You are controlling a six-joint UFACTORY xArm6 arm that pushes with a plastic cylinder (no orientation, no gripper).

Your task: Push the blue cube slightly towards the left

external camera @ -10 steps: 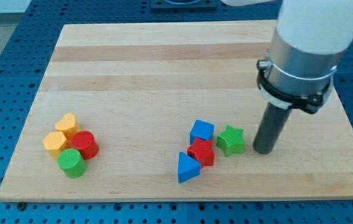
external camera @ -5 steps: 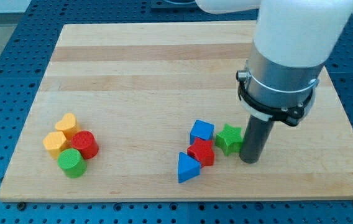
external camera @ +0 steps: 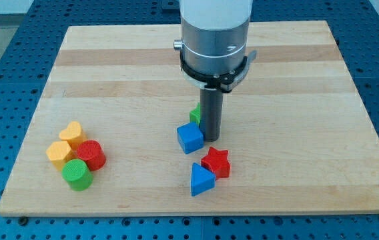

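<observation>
The blue cube [external camera: 190, 139] lies on the wooden board [external camera: 109, 73], near the middle. My tip [external camera: 210, 137] stands right against the cube's right side, touching or nearly touching it. A green star block [external camera: 195, 115] peeks out just above the cube, mostly hidden behind my rod. A red star [external camera: 216, 162] and a blue triangle block [external camera: 201, 179] lie below the cube, apart from it.
At the view's lower left sits a cluster: a yellow heart block [external camera: 73, 133], a yellow block [external camera: 59, 153], a red cylinder [external camera: 91, 155] and a green cylinder [external camera: 77, 174]. The arm's wide grey body [external camera: 215, 40] hangs over the board's upper middle.
My tip swept left from right of the green star. The blue cube slid left and slightly up, away from the red star. The green star moved left and up, now behind my rod.
</observation>
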